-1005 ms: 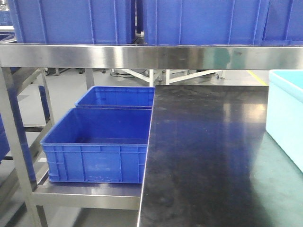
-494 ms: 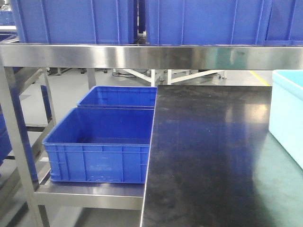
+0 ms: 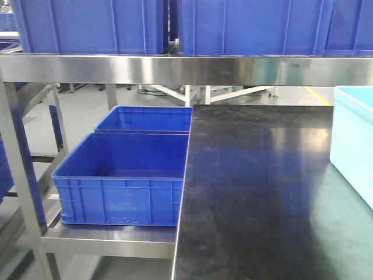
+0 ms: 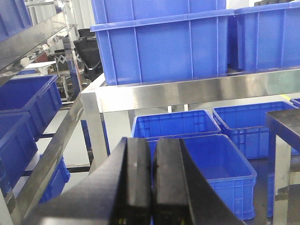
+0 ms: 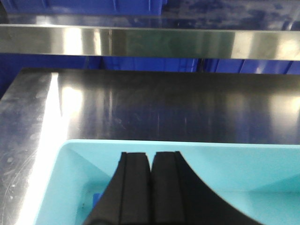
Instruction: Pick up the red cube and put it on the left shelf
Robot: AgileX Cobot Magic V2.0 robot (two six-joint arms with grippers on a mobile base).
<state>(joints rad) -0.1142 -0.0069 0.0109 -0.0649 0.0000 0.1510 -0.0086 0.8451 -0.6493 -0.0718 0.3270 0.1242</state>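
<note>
Listing the red cube first: we cannot find it in any view, so its place stays untold
- Right gripper (image 5: 151, 161): jaws clenched together with nothing between them, poised above the inside of a light-blue bin (image 5: 61, 178); a small blue item (image 5: 96, 199) shows at the bin's floor, mostly hidden by the fingers, and we cannot identify it
- Left gripper (image 4: 152, 150): jaws likewise pressed closed and bare, facing steel racking
- Left shelf (image 3: 111, 240): a low steel ledge beside the black tabletop (image 3: 256, 192), bearing two open blue crates, the near crate (image 3: 119, 178) and the far crate (image 3: 145, 119), one behind the other and touching the table edge
- The bin sits at the tabletop's right side in the front view
- Upper steel rail (image 3: 175, 69): spans the scene, carrying a row of large blue crates (image 3: 250, 26)
</note>
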